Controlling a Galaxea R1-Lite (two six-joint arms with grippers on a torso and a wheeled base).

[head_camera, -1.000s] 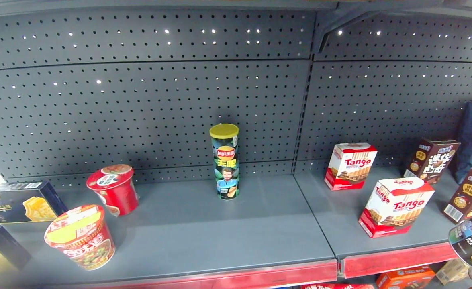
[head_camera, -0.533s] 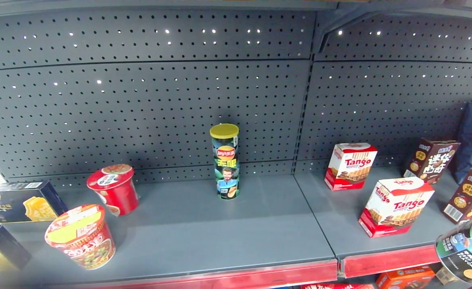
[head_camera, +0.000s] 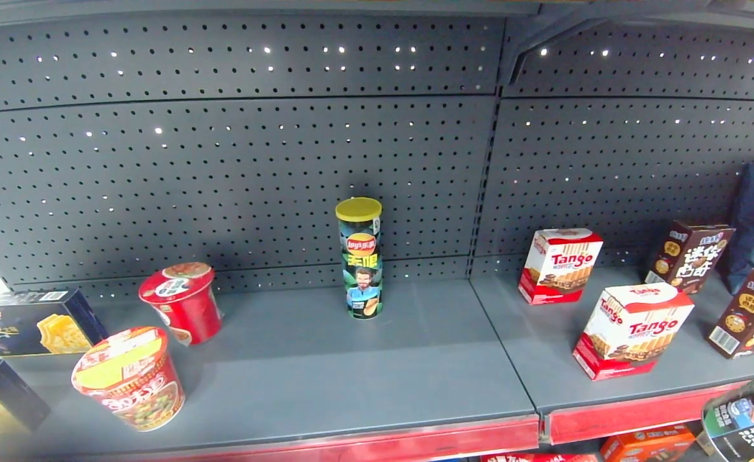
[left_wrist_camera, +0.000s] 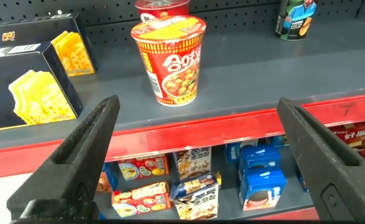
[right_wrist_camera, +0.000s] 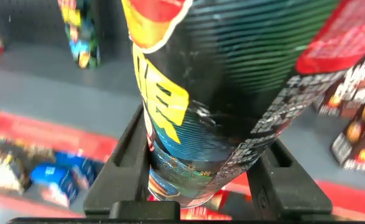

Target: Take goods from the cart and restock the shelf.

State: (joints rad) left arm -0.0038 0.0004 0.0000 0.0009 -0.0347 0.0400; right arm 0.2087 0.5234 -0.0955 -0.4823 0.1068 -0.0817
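A tall chip can [head_camera: 359, 258] with a yellow lid stands upright mid-shelf against the pegboard back. A second chip can [right_wrist_camera: 226, 93] of the same kind is held in my right gripper [right_wrist_camera: 204, 168], whose fingers are shut around its body. That held can [head_camera: 745, 420] shows tilted at the lower right corner of the head view, in front of and below the grey shelf [head_camera: 351, 372]. My left gripper [left_wrist_camera: 198, 106] is open and holds nothing; it faces the shelf's red front edge, near a red cup of noodles [left_wrist_camera: 170, 59].
Two noodle cups [head_camera: 129, 378] [head_camera: 183, 301] and dark cracker boxes [head_camera: 36, 321] stand on the shelf's left. Wafer boxes [head_camera: 559, 264] [head_camera: 630, 330] and brown biscuit boxes [head_camera: 688, 255] fill the right. Bare shelf lies around the standing can. A lower shelf [left_wrist_camera: 194, 186] holds small packs.
The held can at the lower right of the head view shifted a little left, then sank lower toward the corner. Nothing on the shelf moved.
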